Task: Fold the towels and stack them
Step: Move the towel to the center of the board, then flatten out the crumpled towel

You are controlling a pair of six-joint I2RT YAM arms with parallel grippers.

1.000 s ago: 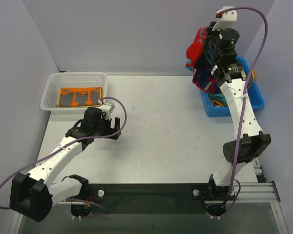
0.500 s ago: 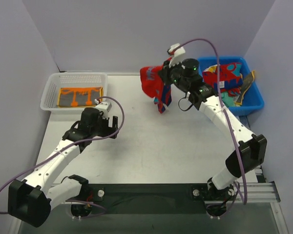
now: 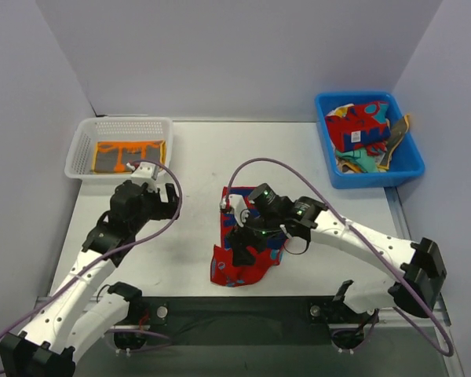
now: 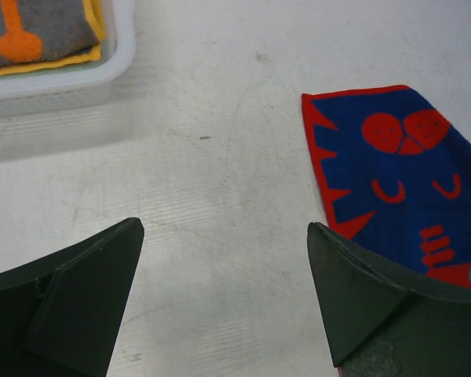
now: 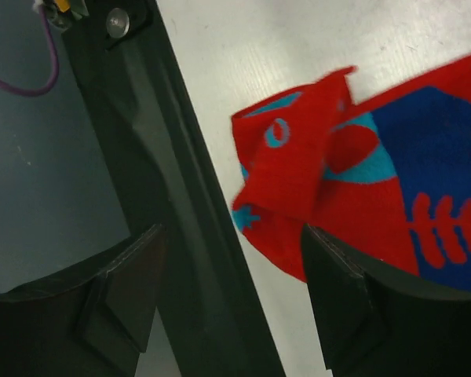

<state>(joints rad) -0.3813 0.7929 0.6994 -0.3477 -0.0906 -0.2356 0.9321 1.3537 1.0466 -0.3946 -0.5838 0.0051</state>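
A red towel point(image 3: 234, 272) with blue shapes lies rumpled on the tabletop point(image 3: 330, 181) at lower centre of the top view, its lower edge close to the black rail point(image 3: 243, 308) along the near side. The right hand point(image 3: 248, 236) hangs just above it with fingers spread and nothing pinched between them; its wrist view shows one red corner point(image 5: 294, 161) flopped over onto the cloth. The left hand point(image 3: 152, 201), centre left, is spread wide over bare tabletop, and in its wrist view the towel's far corner point(image 4: 392, 181) lies flat at the right. An orange and grey towel point(image 3: 129, 155) sits folded in the white basket point(image 3: 85, 140) at upper left, and more towels point(image 3: 363, 124) are heaped in the blue bin point(image 3: 408, 168) at upper right
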